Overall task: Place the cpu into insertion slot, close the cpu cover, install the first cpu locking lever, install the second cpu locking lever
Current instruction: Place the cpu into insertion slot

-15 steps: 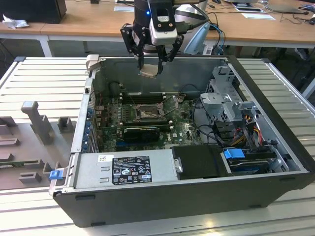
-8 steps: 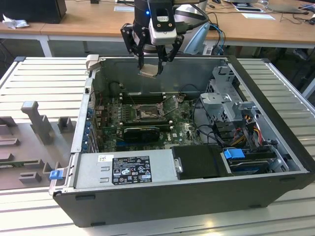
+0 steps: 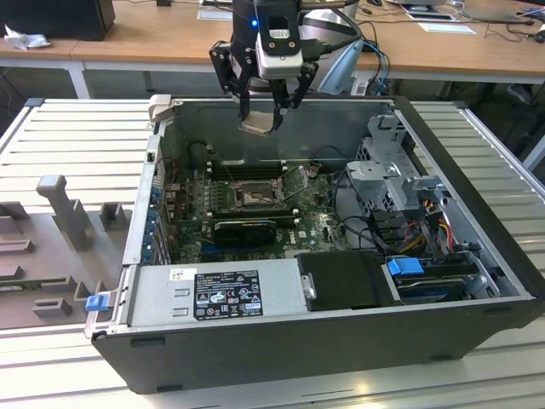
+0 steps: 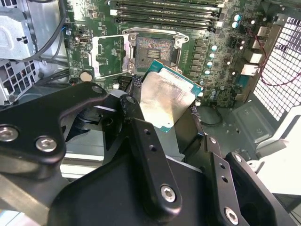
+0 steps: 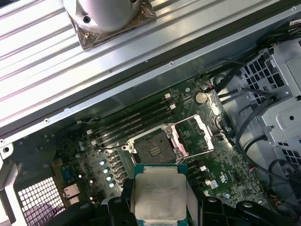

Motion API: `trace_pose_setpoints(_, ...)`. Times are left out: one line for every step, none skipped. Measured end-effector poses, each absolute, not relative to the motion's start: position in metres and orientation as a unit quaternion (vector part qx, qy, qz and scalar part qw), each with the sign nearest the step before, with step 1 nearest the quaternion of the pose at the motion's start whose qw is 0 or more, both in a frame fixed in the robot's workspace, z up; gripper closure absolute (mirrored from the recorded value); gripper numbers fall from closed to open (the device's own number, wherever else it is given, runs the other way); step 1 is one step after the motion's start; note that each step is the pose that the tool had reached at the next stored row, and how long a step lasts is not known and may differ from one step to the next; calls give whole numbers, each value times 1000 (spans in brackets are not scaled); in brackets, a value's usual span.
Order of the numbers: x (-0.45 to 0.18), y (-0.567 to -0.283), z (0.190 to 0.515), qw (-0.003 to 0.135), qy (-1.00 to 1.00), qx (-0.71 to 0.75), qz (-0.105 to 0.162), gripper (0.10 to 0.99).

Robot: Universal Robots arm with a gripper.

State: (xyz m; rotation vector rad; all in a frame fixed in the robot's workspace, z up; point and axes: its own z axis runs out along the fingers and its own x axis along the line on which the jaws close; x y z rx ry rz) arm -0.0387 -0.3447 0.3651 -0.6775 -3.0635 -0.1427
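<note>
Count from my end: one cpu [image 3: 258, 124], one slot [image 3: 254, 196], one cover [image 4: 110, 74], one gripper [image 3: 260, 109]. The fingers [image 4: 136, 122] are clamped on the cpu's two opposite sides, so those edges are covered in both wrist views, and the first wrist view cuts off its near edge. The cpu [image 5: 160, 188] hangs in the air, silver face up and tilted a bit, well apart from the slot [image 5: 151, 149]. The slot sits bare with the cover [image 5: 205, 134] flipped up beside it. I can't make out the levers for sure. In the exterior view the arm points straight down over the back of the open case [image 3: 281, 349].
</note>
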Motion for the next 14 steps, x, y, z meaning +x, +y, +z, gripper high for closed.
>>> trace_pose_setpoints(-39, -345, 365, 0, -975, -216, -45, 557)
trace_pose_setpoints(-39, -345, 365, 0, -975, -216, -45, 557)
trace_pose_setpoints(-39, -345, 364, 0, -975, -216, -45, 557)
trace_pose_setpoints(-39, -345, 364, 0, -975, -216, -45, 557)
trace_pose_setpoints(-39, -345, 364, 0, -975, -216, -45, 557)
trace_pose_setpoints(-39, -345, 364, 0, -975, -217, -45, 557)
trace_pose_setpoints(-39, -345, 364, 0, -975, -218, -45, 557)
trace_pose_setpoints(-39, -345, 364, 0, -974, -220, -45, 557)
trace_pose_setpoints(-39, -345, 364, 0, -974, -222, -45, 557)
trace_pose_setpoints(-39, -345, 364, 0, -974, -223, -45, 557)
trace_pose_setpoints(-39, -345, 364, 0, -973, -225, -45, 557)
trace_pose_setpoints(-39, -345, 364, 0, -973, -226, -45, 557)
trace_pose_setpoints(-39, -345, 364, 0, -973, -228, -45, 557)
trace_pose_setpoints(-39, -345, 364, 0, -972, -230, -45, 557)
